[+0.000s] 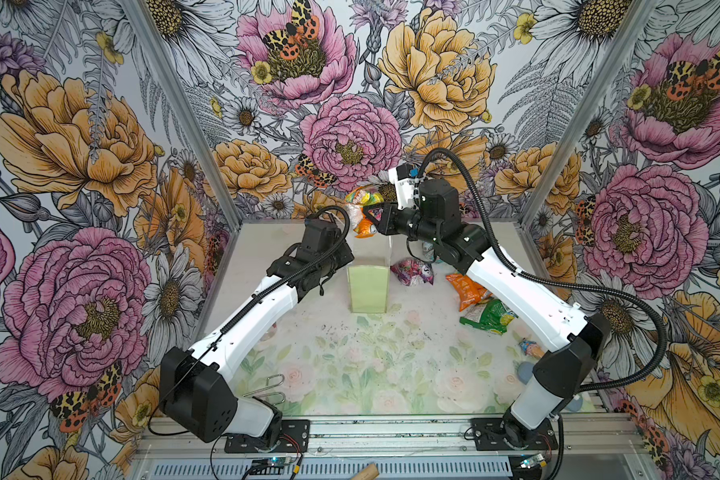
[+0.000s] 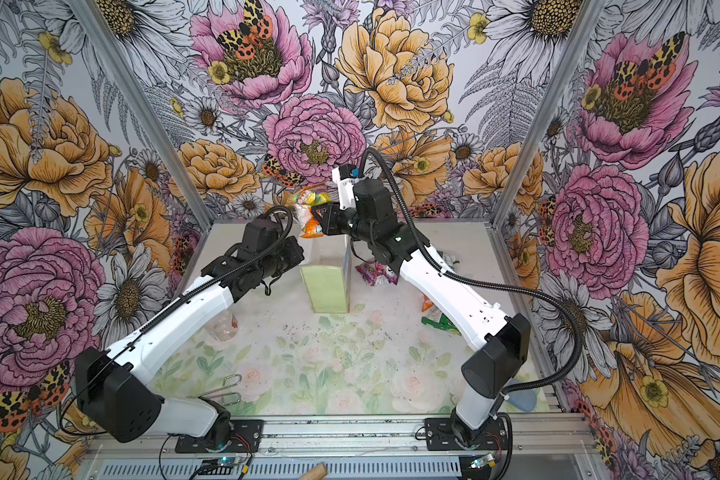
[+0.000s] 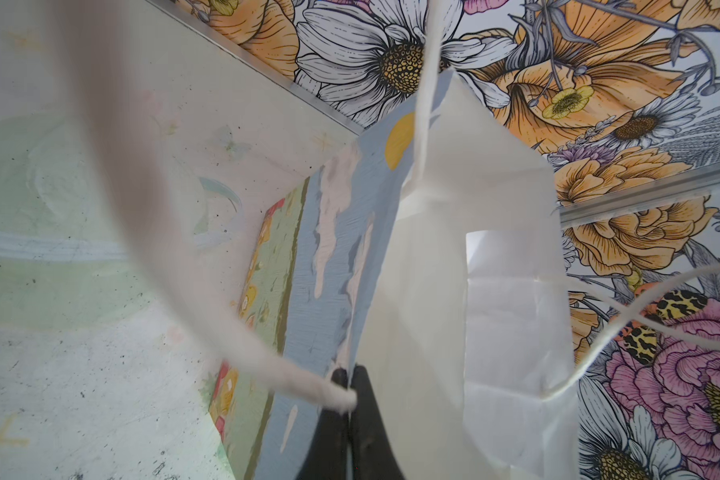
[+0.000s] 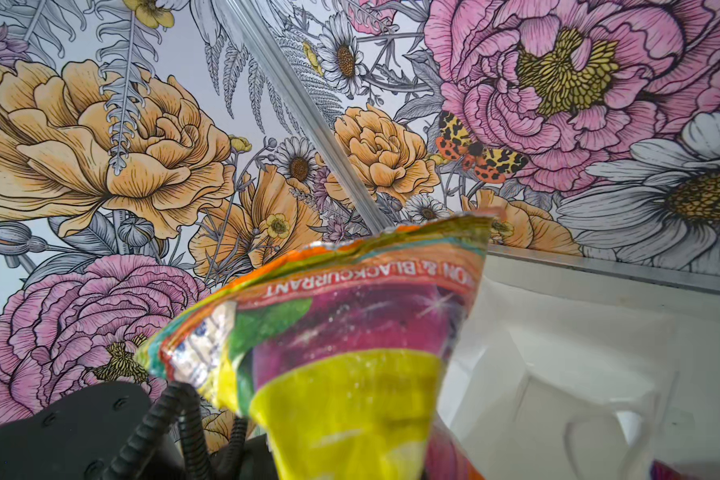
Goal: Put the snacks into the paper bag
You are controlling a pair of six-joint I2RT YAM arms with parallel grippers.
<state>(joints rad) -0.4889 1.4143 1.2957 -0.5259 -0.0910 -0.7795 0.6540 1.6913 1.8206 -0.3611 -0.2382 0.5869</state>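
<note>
The paper bag (image 1: 368, 286) (image 2: 329, 289) stands upright mid-table, its pale green side facing the camera. My left gripper (image 3: 350, 388) is shut on the bag's rim, one black finger on each side of the paper, beside a white cord handle (image 3: 267, 365). My right gripper (image 1: 371, 215) (image 2: 320, 217) is shut on an orange, yellow and pink snack packet (image 1: 362, 210) (image 4: 341, 353), which hangs just above the back of the bag's mouth. The packet hides the right fingers in the right wrist view. On the table to the right lie a pink-purple packet (image 1: 412, 271), an orange packet (image 1: 468, 291), a green packet (image 1: 489, 318) and a tiny candy (image 1: 531, 347).
A blue-grey oval thing (image 1: 526, 370) lies by the right arm's base. Near the left arm's base sits a wire clip (image 1: 267, 388), and a clear cup (image 2: 223, 324) lies under the left forearm. The floral walls close in on three sides.
</note>
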